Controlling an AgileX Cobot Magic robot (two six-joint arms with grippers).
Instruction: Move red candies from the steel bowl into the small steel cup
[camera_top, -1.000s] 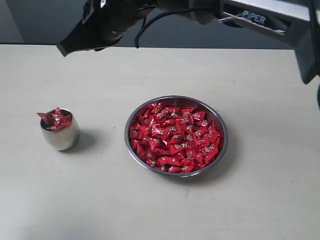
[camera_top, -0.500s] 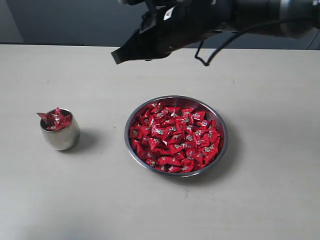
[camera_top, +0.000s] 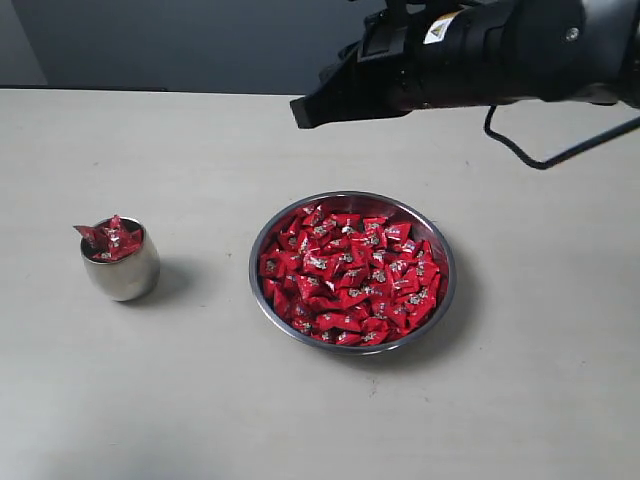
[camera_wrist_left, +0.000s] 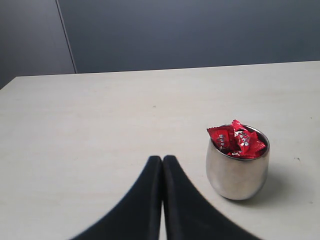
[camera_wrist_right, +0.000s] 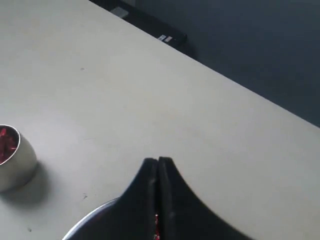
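Exterior view: the red candies (camera_top: 352, 275) filled the steel bowl (camera_top: 355, 351) right of centre on the table (camera_top: 200, 400). A few more poked out of the small steel cup (camera_top: 122, 272), well to its left. The right gripper (camera_top: 298, 112) hovered beyond the bowl, fingers pressed together, gripping nothing. The left gripper (camera_wrist_left: 162, 160), likewise closed and empty, was out of this view.
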